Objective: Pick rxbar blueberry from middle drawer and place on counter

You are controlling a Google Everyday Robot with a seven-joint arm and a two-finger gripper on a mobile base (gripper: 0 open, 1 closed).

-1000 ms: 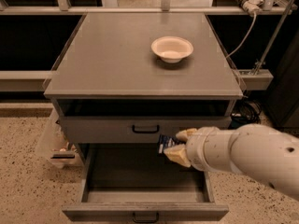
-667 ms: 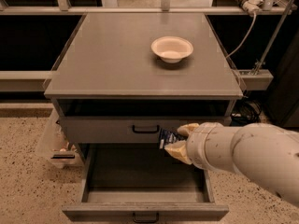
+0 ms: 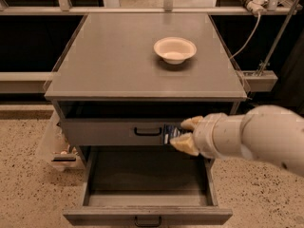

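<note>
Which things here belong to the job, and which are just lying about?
Job: rxbar blueberry, held in the gripper above the open middle drawer; counter.
Lying about: bowl on the counter; upper drawer front.

the big flat square grey counter (image 3: pixel 118 65) looks like smooth painted metal, matt with a soft sheen. the round cream bowl (image 3: pixel 175 49) on the counter looks like matt paper or pulp, can't tell which. below the counter, the closed grey drawer front (image 3: pixel 104 133) and the wide open grey middle drawer (image 3: pixel 142 172) have the same dull metal look. the gripper (image 3: pixel 183 133), just under the counter's front edge, has matt tan fingers (image 3: pixel 186 145) pinching the small dark navy rxbar blueberry (image 3: pixel 169 133), which has a glossy wrapper. the robot arm (image 3: pixel 266 137) is smooth off-white plastic. the floor (image 3: pixel 23 189) looks like speckled, gritty stone.
</note>
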